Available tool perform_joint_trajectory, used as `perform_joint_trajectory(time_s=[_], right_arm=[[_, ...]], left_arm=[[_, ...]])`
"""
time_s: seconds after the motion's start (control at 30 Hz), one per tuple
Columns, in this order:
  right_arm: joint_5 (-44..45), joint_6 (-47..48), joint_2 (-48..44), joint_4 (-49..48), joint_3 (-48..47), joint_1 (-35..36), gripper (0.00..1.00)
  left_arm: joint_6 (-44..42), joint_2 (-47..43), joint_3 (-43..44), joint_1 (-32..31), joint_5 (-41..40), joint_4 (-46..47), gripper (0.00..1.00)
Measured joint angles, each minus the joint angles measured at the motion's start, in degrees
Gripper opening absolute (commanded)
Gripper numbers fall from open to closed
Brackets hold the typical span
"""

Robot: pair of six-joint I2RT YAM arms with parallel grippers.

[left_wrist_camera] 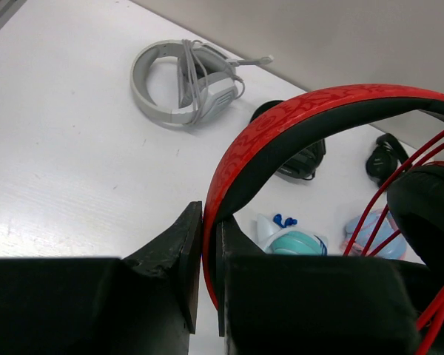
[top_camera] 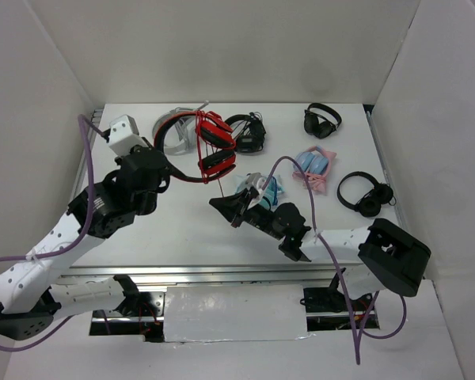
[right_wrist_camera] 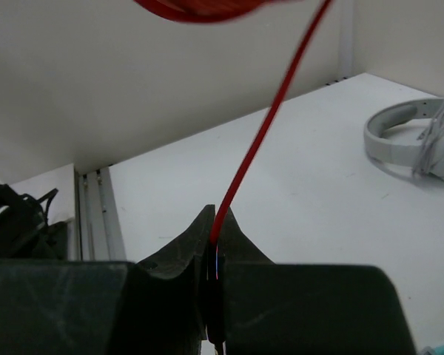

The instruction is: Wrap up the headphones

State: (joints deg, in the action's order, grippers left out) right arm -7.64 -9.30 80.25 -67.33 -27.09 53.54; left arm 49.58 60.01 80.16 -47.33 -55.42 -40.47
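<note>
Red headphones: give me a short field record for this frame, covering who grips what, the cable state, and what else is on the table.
object: red headphones, held up off the table
left gripper: shut on the headband
right gripper: shut on the cable
cable state: taut from the right gripper up to the headphones, several strands across them
others on table: light grey headphones, black headphones

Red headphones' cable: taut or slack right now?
Taut. The cable runs straight from the red headphones to the right gripper, whose jaws are shut on it.
</note>
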Motion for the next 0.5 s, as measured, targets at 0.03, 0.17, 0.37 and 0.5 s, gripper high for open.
perform_joint_trajectory(time_s=[0.03, 0.17, 0.37, 0.5], right_arm=[[0.39, 0.04, -0.70, 0.59, 0.00, 0.98, 0.00], [3.21, 0.48, -1.95, 3.41, -1.09, 4.33, 0.00], [8.04, 1.20, 4.50, 5.11, -6.84, 3.52, 0.00], [6.47, 0.92, 13.00, 0.70, -9.97, 0.61, 0.00]], left_arm=[[0.52, 0.57, 0.02, 0.07, -0.35, -0.59, 0.00], [2.56, 2.86, 0.11, 0.52, -0.42, -1.97, 0.00], [3.78, 3.17, 0.09, 1.01, 1.11, -0.92, 0.00], [3.91, 0.85, -0.44, 1.18, 3.39, 1.01, 0.00]])
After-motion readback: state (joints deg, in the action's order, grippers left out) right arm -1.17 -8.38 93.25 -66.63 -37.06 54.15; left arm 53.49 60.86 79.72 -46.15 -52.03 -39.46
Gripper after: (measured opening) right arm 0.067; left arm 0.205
